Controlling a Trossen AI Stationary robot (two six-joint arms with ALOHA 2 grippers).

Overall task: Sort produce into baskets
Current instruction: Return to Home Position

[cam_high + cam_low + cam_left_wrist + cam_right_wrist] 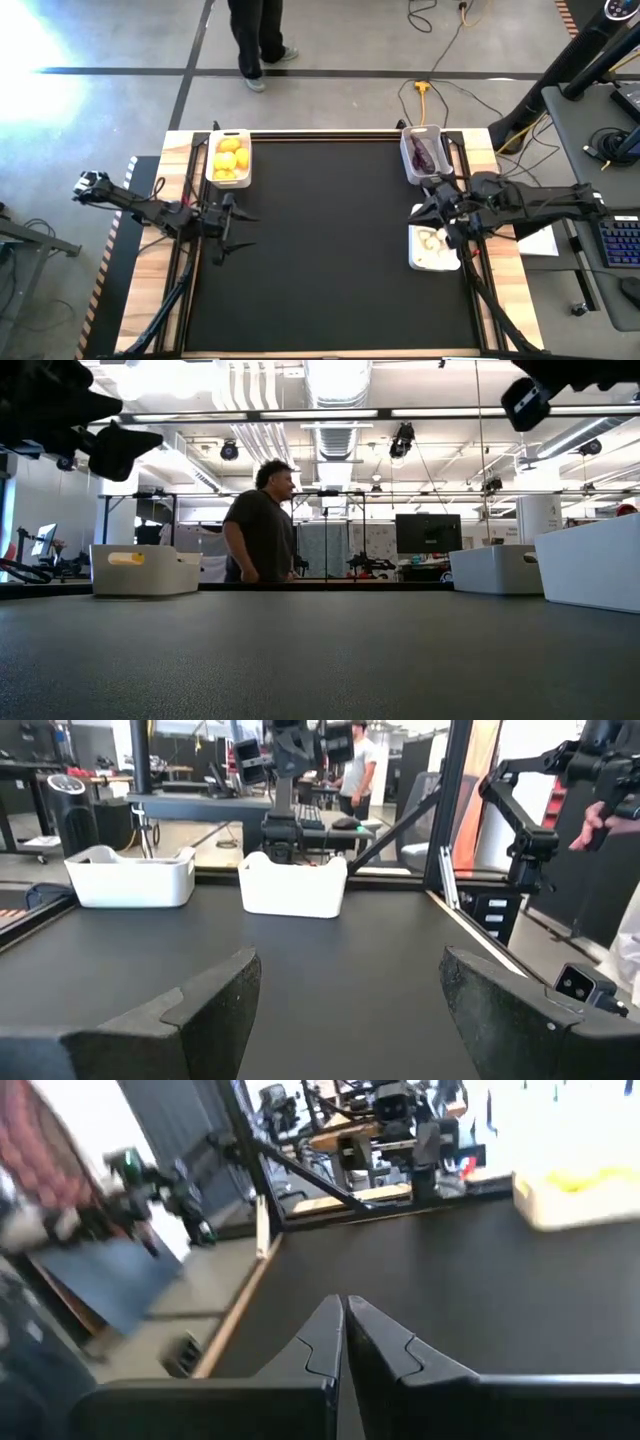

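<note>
Wrist views, unlike the low view, show left fingers [212, 1005] spread, right fingers [316, 1348] closed.

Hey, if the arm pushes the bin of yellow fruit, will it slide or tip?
Probably slides: the bin is low and wide, sitting flat on the black tabletop. The yellow fruit piled inside adds weight, though it may roll about. Left gripper is open nearby; right gripper is shut, across the table.
</note>
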